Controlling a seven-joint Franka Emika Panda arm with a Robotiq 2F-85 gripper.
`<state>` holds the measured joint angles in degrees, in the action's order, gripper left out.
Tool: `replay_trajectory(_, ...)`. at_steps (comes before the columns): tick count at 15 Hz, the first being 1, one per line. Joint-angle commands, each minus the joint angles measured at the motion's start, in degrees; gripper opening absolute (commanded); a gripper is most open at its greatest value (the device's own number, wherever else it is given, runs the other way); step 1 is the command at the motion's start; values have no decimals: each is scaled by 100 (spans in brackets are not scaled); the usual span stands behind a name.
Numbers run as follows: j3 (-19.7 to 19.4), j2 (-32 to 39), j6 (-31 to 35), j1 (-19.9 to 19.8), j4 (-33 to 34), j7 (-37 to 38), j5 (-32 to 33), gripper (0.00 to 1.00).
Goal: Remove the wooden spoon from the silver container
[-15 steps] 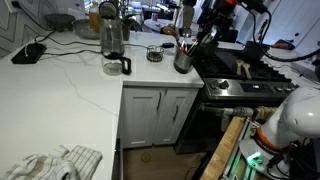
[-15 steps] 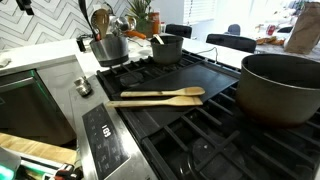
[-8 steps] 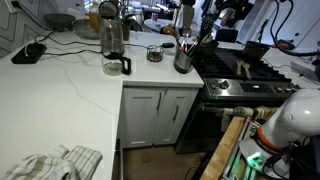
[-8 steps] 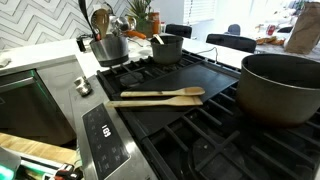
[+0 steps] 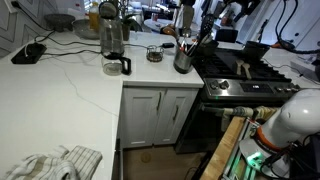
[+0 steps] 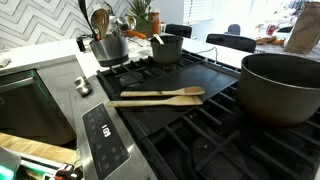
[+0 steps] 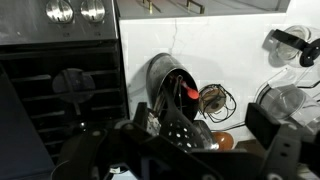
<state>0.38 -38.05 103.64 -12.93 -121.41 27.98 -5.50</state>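
The silver container (image 5: 183, 60) stands on the white counter beside the stove, holding several utensils. It also shows in an exterior view (image 6: 108, 48), with tan wooden spoon heads (image 6: 100, 18) sticking up from it. In the wrist view I look down into the container (image 7: 165, 85); a brown wooden spoon head (image 7: 220, 141) and a dark slotted utensil (image 7: 175, 128) rise toward me. My gripper (image 7: 185, 150) hangs open up and off to the side of these utensil tops, touching nothing. In an exterior view the gripper (image 5: 207, 23) is up and to the right of the container.
A glass carafe with a black handle (image 5: 113, 55) and a round black wire holder (image 5: 155, 52) stand near the container. Two wooden utensils (image 6: 155, 96) lie on the stove griddle. A black pot (image 6: 167, 47) and a large pot (image 6: 282, 85) sit on the burners.
The arm has moved clearly up and sideways from the container. The utensils and container have not moved.
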Motion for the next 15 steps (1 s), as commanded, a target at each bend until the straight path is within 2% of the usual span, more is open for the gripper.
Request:
replay_trajectory(1, 0, 9, -11, 24, 17, 11, 14, 100)
replay_trajectory(3, 4, 9, -11, 25, 17, 11, 14, 100)
replay_trajectory(5, -150, 180, 40, -35, 149, 59, -98, 100)
replay_trajectory(15, -1189, 714, -39, -230, 764, -188, -727, 100)
